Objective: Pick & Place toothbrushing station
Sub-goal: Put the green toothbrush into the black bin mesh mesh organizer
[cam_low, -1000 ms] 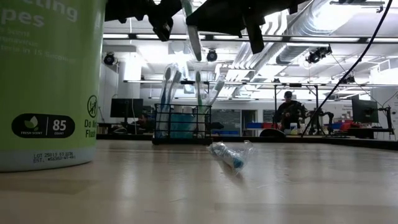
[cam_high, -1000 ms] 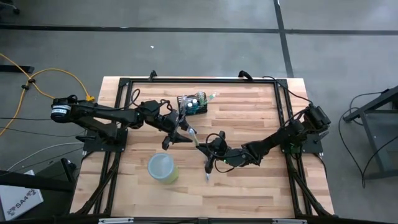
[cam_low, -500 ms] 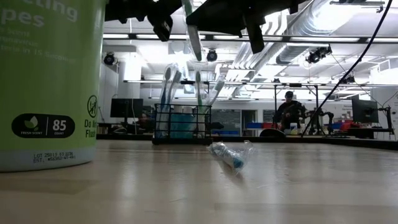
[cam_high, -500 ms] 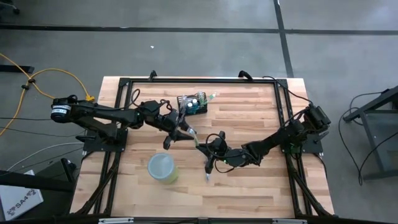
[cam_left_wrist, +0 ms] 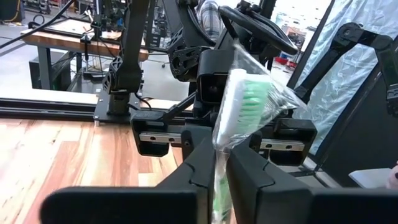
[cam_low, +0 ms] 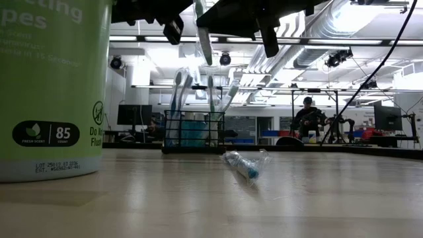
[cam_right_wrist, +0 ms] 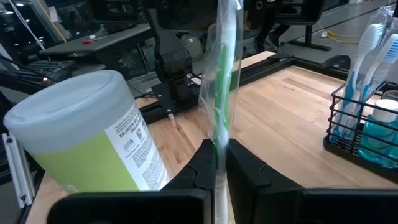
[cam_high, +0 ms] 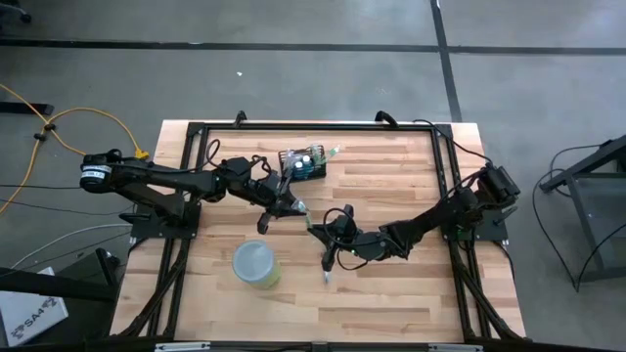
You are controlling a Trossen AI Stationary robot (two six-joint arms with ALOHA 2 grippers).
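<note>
A toothbrush in a clear wrapper (cam_high: 304, 215), with green bristles (cam_left_wrist: 249, 102), hangs in the air over the middle of the table. My left gripper (cam_high: 290, 204) and my right gripper (cam_high: 317, 228) are both shut on it. In the low view it stands almost upright (cam_low: 203, 36), its lower end free. The toothbrushing station (cam_high: 301, 163) is a black wire-mesh holder with several brushes in it. It stands on its base (cam_low: 193, 149) on the wood, farther back. My left gripper pinches the wrapped toothbrush just under its bristle head (cam_left_wrist: 219, 152) between its two fingers. The fingers come level from the table's left and lie across the brush. The brush is clear of the table, head up. My right gripper pinches the wrapped handle (cam_right_wrist: 219, 144) between its two fingers, lower down than the other gripper. It comes nearly level from the table's right, across the brush. The brush rises above the fingers, clear of the table.
A yellow-green wipes canister with a pale lid (cam_high: 256, 264) stands near the front left of the grippers. A second wrapped toothbrush (cam_low: 243, 165) lies on the wood near the front, below the right gripper. Black frame rails (cam_high: 313, 125) run along the table's edges.
My left gripper has shut on the toothbrush just under its head; its fingers stood wide open on either side a second ago. The toothbrush has stayed in place in my right gripper.
</note>
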